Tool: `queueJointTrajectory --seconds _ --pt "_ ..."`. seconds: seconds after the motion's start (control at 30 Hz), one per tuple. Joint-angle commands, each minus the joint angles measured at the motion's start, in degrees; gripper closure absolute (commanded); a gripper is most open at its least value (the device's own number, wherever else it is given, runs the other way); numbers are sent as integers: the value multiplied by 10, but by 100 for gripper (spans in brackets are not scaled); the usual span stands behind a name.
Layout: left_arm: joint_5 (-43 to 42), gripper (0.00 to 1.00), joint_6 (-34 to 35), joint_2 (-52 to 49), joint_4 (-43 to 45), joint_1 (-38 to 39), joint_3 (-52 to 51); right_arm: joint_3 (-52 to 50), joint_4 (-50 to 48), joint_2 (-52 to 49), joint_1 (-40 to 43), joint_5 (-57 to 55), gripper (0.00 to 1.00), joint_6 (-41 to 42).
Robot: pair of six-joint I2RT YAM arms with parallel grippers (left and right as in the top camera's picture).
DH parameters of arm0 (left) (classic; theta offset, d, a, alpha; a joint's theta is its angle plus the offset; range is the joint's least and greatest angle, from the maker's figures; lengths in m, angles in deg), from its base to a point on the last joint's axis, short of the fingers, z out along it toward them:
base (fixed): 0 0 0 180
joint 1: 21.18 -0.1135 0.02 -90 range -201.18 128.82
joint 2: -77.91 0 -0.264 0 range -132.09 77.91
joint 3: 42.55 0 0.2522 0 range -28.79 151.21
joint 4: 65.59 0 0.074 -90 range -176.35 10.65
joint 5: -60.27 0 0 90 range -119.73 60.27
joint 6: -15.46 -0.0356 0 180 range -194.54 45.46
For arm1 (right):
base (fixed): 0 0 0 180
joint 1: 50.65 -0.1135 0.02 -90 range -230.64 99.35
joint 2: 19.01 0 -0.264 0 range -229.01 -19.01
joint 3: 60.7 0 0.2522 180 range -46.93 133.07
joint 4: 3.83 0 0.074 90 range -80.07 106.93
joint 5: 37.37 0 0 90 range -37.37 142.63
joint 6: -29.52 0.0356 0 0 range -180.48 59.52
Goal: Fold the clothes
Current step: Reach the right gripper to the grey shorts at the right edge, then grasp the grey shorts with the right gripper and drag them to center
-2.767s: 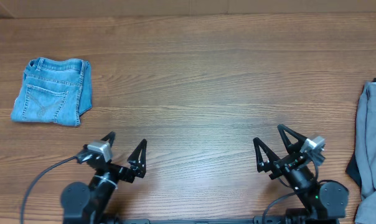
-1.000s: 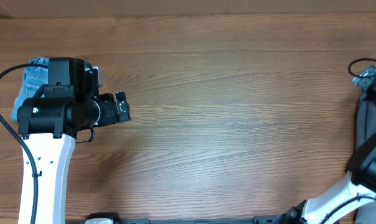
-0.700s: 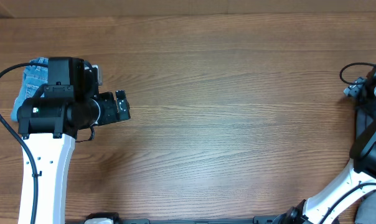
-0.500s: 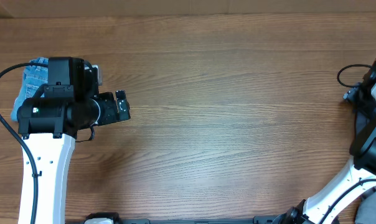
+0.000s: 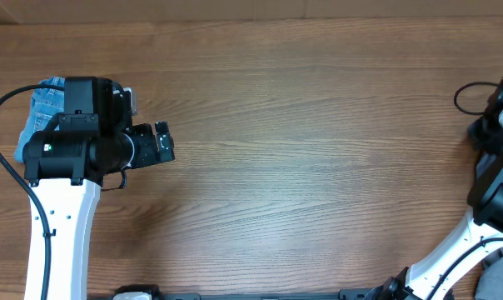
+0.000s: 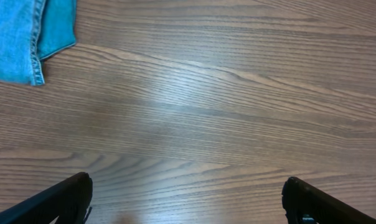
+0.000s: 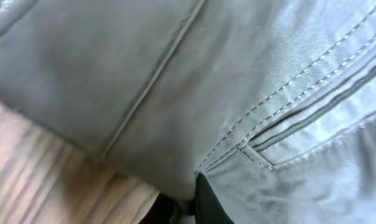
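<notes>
Grey shorts (image 7: 175,81) fill the right wrist view, with the right gripper (image 7: 200,202) at 3 o'clock on the table (image 5: 318,125); cloth hides whether it pinches. The left gripper (image 6: 188,208) stands spread wide, denim shorts (image 6: 17,37) at its 10 o'clock.

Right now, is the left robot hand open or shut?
Open. The left gripper shows its two fingers far apart in the wrist view, only bare table between them.

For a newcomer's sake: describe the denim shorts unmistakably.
Start at the wooden table and go to its left end, under the left arm. The denim shorts lie there, partly covered by it. They alone are light blue denim; the grey shorts are plain, smooth cloth.
</notes>
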Motion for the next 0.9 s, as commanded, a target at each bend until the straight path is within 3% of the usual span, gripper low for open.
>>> queueJointTrajectory --seconds 0.0,0.33,0.5,0.77,0.87 --pt "-17 0 -7 -1 -2 4 15 58 14 42 -5 74 96 -8" --pt "-16 0 -7 -1 -8 4 15 108 57 139 -104 230 96 -100" --pt "-12 0 -7 -1 -26 4 16 105 76 143 -215 266 96 -116" --pt "67 0 -7 -1 -53 3 16 72 100 141 -437 278 96 -116" --pt "90 0 -7 -1 -52 3 16 64 113 139 -535 285 91 -110"
